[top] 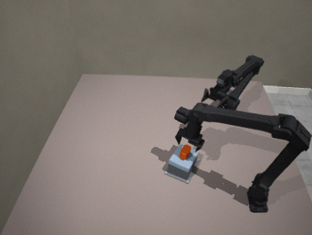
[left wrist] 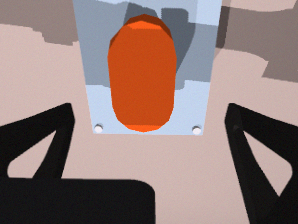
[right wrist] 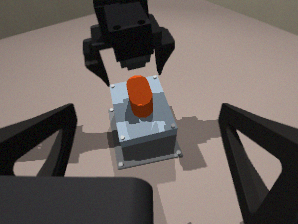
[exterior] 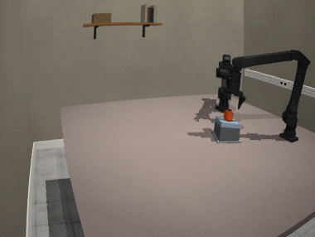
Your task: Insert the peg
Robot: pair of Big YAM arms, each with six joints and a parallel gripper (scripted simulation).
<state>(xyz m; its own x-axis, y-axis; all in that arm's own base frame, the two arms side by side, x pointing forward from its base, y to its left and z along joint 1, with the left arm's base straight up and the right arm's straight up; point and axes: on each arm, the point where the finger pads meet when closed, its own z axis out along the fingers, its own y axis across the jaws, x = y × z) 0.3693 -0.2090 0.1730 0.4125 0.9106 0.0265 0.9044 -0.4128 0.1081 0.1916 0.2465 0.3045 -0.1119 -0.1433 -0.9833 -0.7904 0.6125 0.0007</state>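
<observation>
The orange peg [top: 185, 152] [exterior: 228, 115] [left wrist: 143, 75] [right wrist: 140, 95], oblong with rounded ends, stands about upright on the light-blue plate [top: 187, 163] [left wrist: 192, 100] that tops a grey block. Part of the peg sticks up above the plate. The hole's edge is hidden, so how deep the peg sits cannot be told. My left gripper [top: 188, 145] [left wrist: 149, 111] [right wrist: 134, 78] is open just above the peg, its fingers wide apart and clear of it on both sides. My right gripper [right wrist: 147, 111] is open and empty, away from the block.
The block's base flange [top: 176, 178] [exterior: 229, 142] rests on the pinkish table [top: 103, 164] [exterior: 145, 166]. The right arm [top: 246, 66] [exterior: 224, 83] is beyond the left arm in the top and exterior views. A wall shelf [exterior: 122, 24] hangs far behind.
</observation>
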